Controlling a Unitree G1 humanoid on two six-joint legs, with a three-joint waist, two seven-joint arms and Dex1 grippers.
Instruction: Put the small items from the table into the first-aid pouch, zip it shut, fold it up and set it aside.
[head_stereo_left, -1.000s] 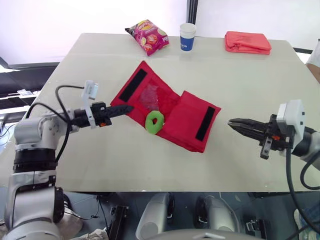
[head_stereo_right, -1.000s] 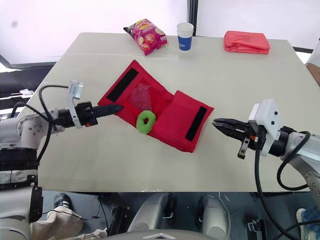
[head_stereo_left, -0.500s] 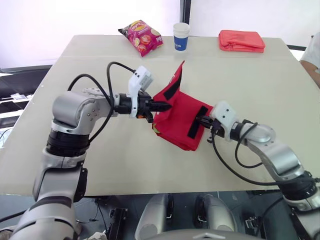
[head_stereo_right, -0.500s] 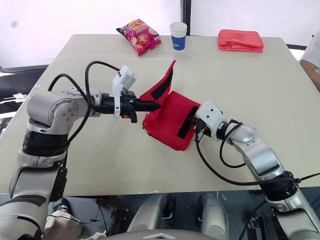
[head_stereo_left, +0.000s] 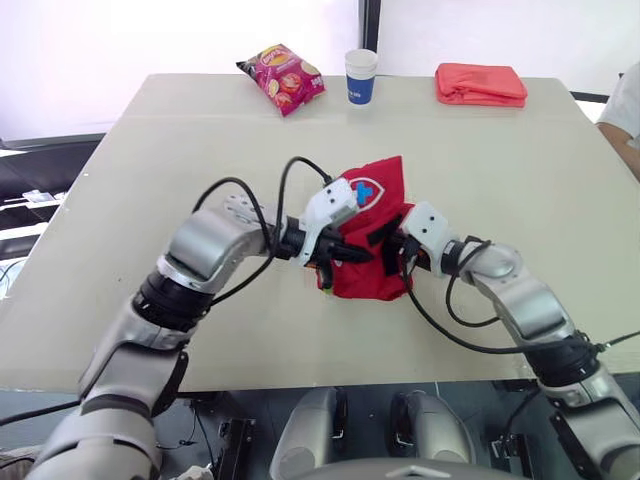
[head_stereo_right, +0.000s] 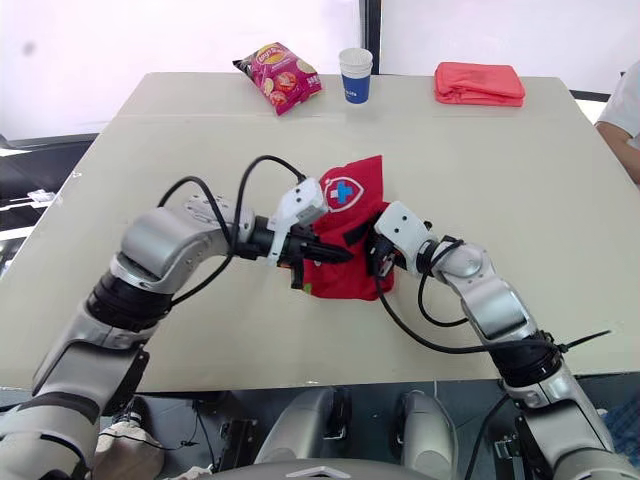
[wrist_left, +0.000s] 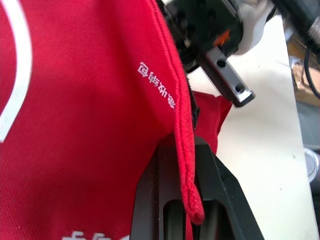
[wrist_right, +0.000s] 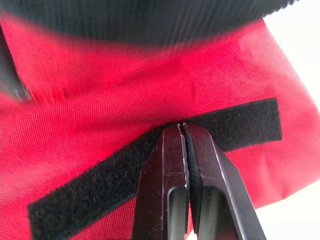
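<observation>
The red first-aid pouch (head_stereo_left: 375, 280) lies folded over at the table's middle, its blue cross emblem (head_stereo_left: 361, 192) facing up. My left gripper (head_stereo_left: 350, 255) reaches in from the left and is shut on the pouch's folded flap; in the left wrist view the red hem (wrist_left: 186, 165) runs between its fingers. My right gripper (head_stereo_left: 393, 246) comes from the right, shut. Its tips press on the black velcro strip (wrist_right: 100, 195) of the pouch (wrist_right: 125, 100). The two grippers are almost touching over the pouch.
At the far edge of the table (head_stereo_left: 150, 180) lie a pink snack bag (head_stereo_left: 282, 78), a blue and white paper cup (head_stereo_left: 361, 75) and a folded red cloth (head_stereo_left: 480, 84). A person's sleeve (head_stereo_left: 625, 105) shows at the right edge.
My left gripper took the pouch's left flap, lifted it and folded it over to the right, covering the green ring. My right gripper moved in from the right onto the velcro strip.
</observation>
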